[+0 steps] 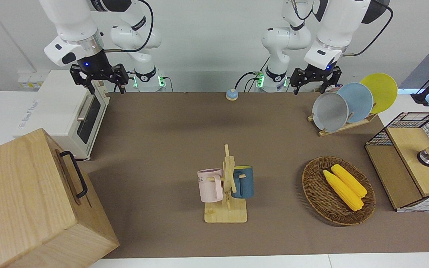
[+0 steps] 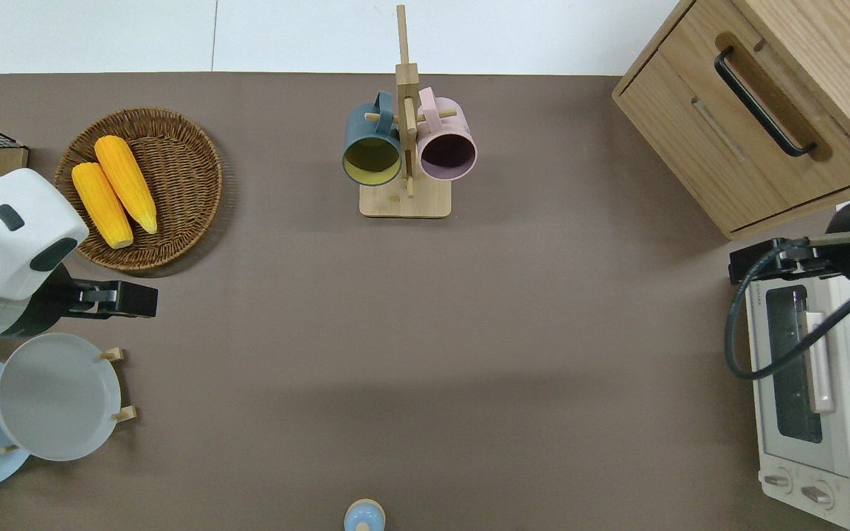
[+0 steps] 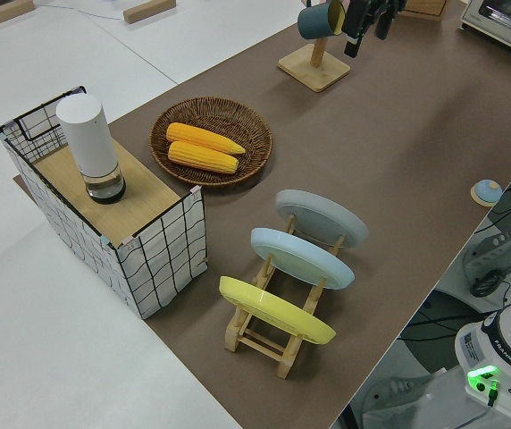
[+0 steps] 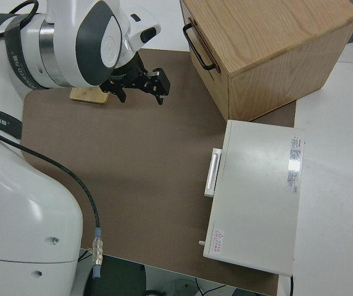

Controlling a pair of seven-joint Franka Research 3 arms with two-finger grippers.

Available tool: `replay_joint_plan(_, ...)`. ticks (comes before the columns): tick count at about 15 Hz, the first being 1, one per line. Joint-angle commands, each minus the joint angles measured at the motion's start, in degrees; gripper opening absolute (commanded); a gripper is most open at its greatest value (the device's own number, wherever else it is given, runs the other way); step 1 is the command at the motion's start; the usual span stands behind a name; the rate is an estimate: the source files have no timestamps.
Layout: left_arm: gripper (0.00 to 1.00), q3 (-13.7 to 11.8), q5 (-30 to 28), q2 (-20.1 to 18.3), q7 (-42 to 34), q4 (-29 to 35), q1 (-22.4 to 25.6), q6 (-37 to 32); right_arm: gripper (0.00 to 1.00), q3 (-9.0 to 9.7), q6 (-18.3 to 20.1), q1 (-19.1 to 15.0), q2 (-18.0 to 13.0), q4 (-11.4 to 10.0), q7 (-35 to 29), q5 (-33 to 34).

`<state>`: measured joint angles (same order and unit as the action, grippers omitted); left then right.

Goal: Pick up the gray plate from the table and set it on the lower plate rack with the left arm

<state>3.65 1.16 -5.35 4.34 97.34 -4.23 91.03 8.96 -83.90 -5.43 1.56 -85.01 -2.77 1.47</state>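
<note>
Brown desk (image 1: pixel 169 149): gray plate (image 1: pixel 330 111) stands in the lower plate rack (image 1: pixel 343 127) (lowest slot). Left gripper (image 1: pixel 311 83) hangs empty, fingers apart. Right arm parked.

Smooth matt gray plate (image 1: pixel 330 111), light-wood lower plate rack (image 1: pixel 343 127), dull brown matt table (image 1: pixel 169 141)

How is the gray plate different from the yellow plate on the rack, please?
The gray plate is pale gray, while the yellow plate is bright yellow. The gray plate stands at the end of the lower plate rack toward the middle of the table; the yellow plate stands at the opposite end, with the light blue plate between them. Both look round, alike in size, and lean the same way on the rack.
</note>
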Motion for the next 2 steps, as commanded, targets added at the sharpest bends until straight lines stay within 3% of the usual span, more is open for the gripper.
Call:
replay_joint_plan(1, 1.0, -0.57, 0.86, 0.69, -0.56, -1.8, -1.13, -1.03, 0.983, -0.34, 0.05, 0.42, 0.02, 0.37, -0.22, -0.15)
replay_joint_plan(2, 1.0, -0.57, 0.95, 0.69, -0.56, -1.8, -1.13, -1.12, 0.983, -0.34, 0.05, 0.42, 0.02, 0.37, -0.22, -0.15)
